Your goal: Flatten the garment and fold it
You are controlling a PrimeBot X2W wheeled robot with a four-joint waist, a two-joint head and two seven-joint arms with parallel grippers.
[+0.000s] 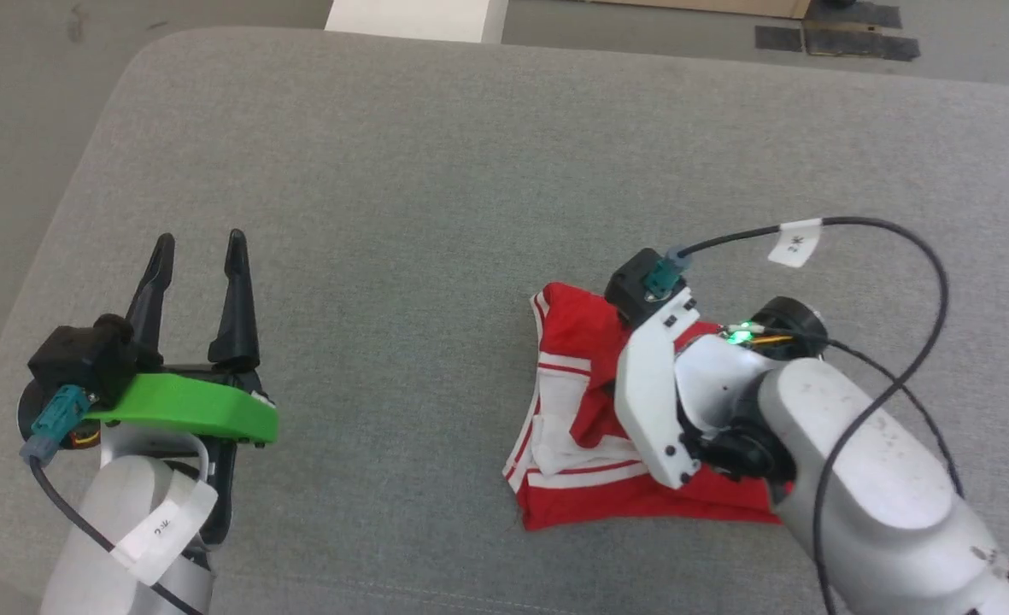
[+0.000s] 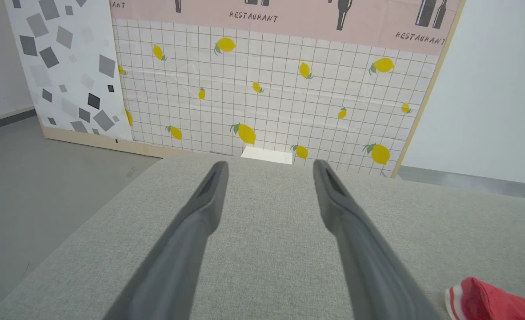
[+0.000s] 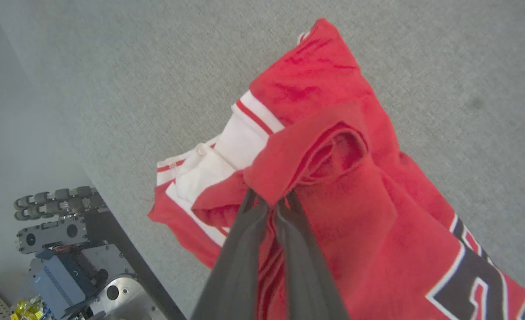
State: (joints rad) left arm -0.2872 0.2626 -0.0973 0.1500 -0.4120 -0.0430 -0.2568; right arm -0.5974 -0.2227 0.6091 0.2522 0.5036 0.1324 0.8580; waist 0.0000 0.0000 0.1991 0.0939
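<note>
Roughly at the lower right of the head view, the garment [image 1: 577, 329], a red jersey shirt with white, stripe-trimmed sleeves, lies partly folded into a compact bundle on a grey fabric surface [image 1: 401, 171]. The right gripper [image 3: 269, 202] reaches down onto it, its two dark fingers pinched close together on a raised fold of red cloth. The right wrist view shows that fold draped over the fingertips and part of a dark, white-edged graphic. The left gripper [image 1: 201, 239] hovers over bare surface well to the shirt's left, fingers spread wide, holding nothing. A lemon-print wall panel [image 2: 266, 98] stands beyond the surface's far edge.
</note>
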